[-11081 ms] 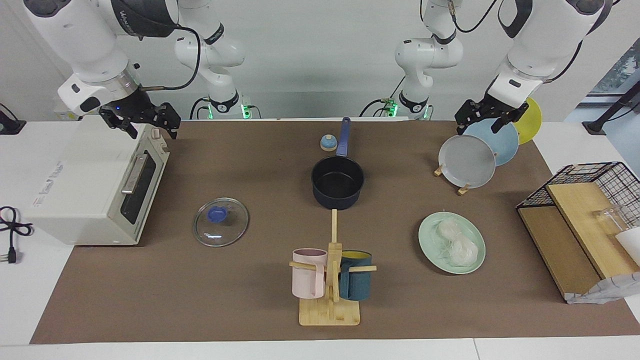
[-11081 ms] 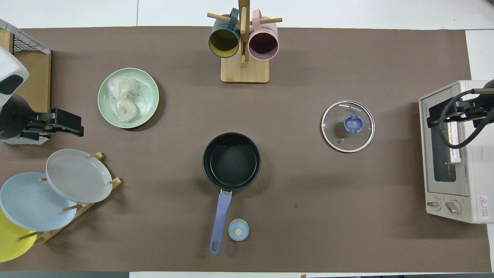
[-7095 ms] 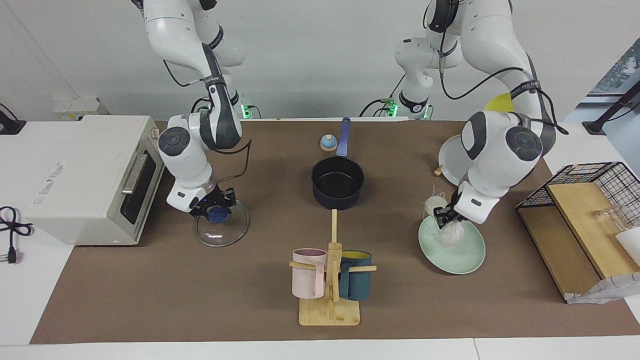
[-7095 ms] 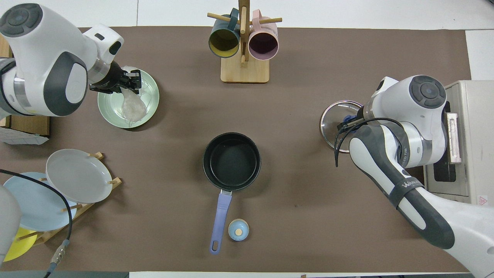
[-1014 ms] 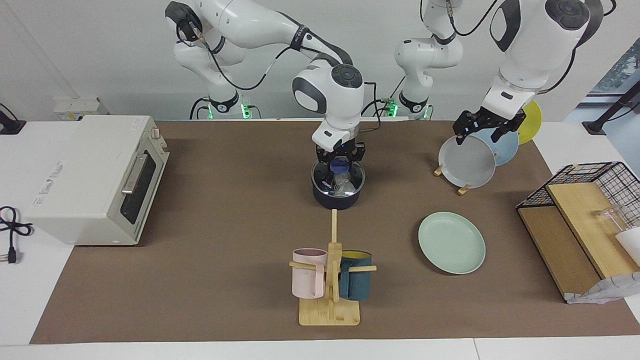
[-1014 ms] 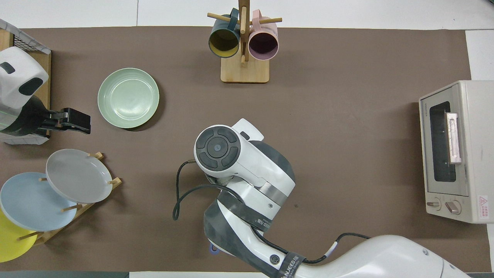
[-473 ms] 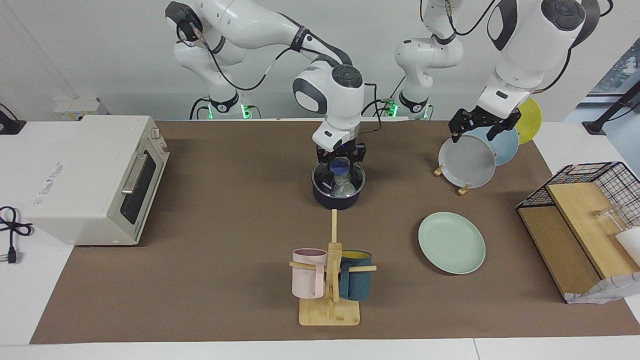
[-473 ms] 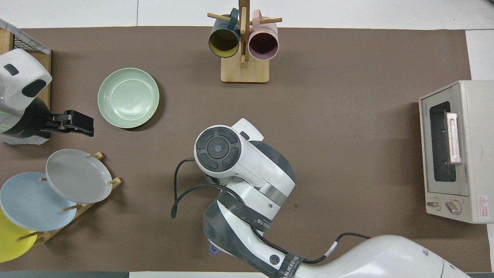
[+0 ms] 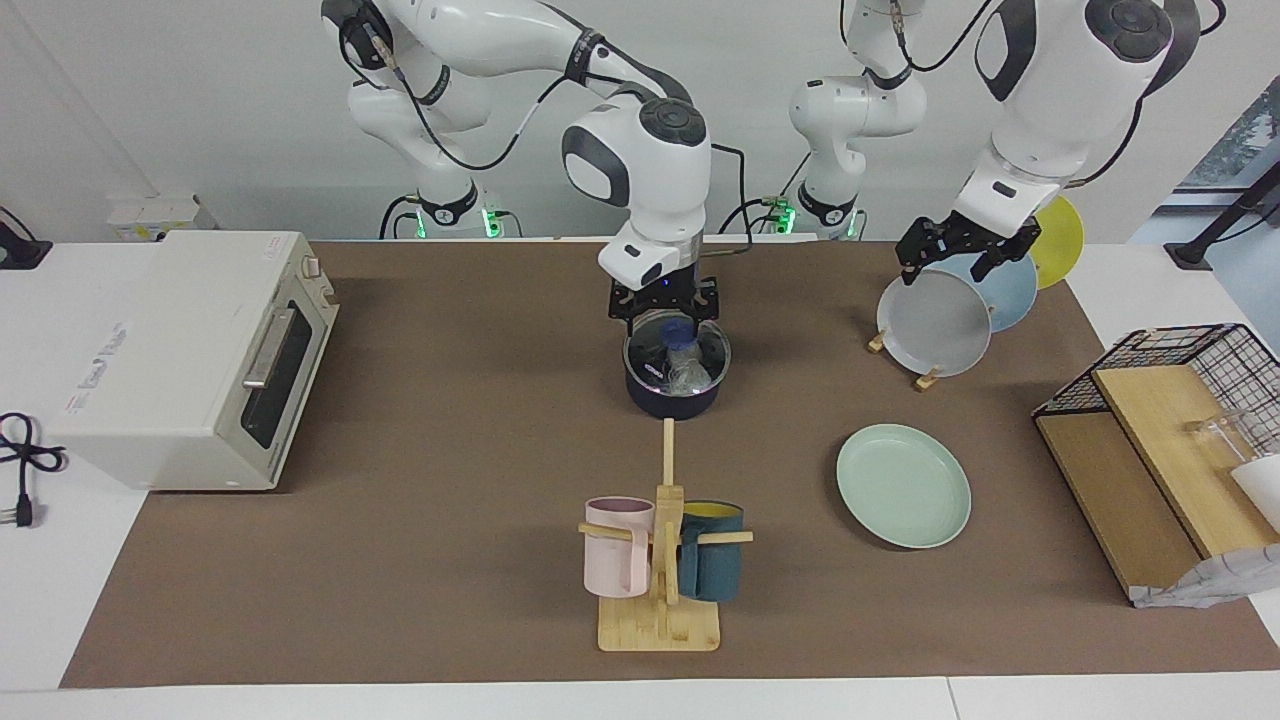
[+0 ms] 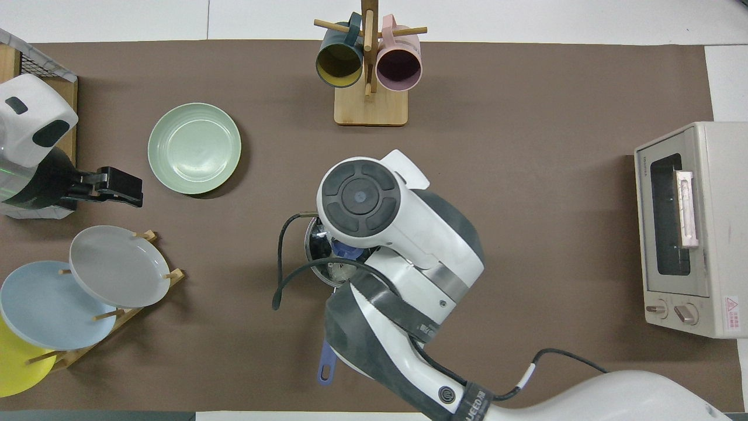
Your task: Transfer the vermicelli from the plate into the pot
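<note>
Right tool (image 9: 664,303) now spread, lifting off lid knob; glass lid (image 9: 678,356) sitting on pot (image 9: 672,392), vermicelli (image 9: 685,372) inside. Plate (image 9: 903,485) bare. Transfer looking finished. Left tool (image 9: 957,250) spread, waiting over plate rack.

Robot lab bench, staged as a kitchen. Two white arms (image 9: 640,150) bolted at a brown-matted table (image 9: 450,450). Toaster oven (image 9: 190,360), mug rack (image 9: 660,560).
</note>
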